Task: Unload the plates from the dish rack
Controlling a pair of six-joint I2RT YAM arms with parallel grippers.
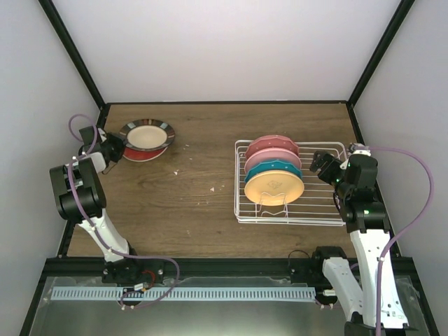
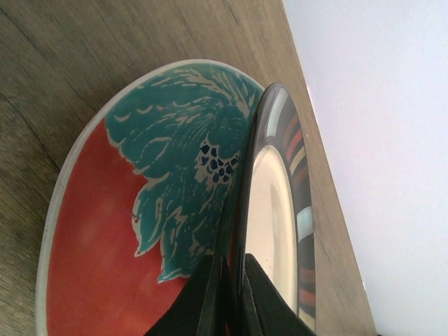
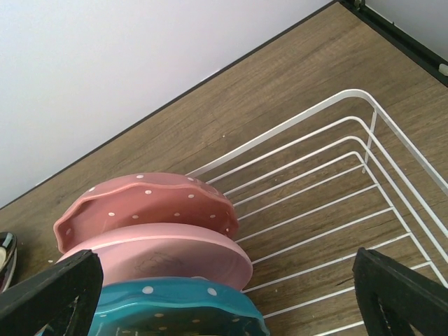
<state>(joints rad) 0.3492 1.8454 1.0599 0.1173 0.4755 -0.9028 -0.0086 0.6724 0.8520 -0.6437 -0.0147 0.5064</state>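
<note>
Left claw [image 2: 231,264] pinches rim of dark-rimmed plate [image 2: 280,210] on red plate [image 2: 91,266], far left; release likely next; right claw [image 1: 323,166] wide beside rack [image 1: 329,210].

Loads of open table [image 1: 203,203] ran between the dark-rimmed plate [image 1: 147,134] stacked on the red plate [image 1: 150,155] far left and the dish rack [image 1: 325,207], though the side wall [image 1: 28,105] hugged that stack and four upright plates [image 1: 274,185] crowded the rack's left, leaving bare wires right.
</note>
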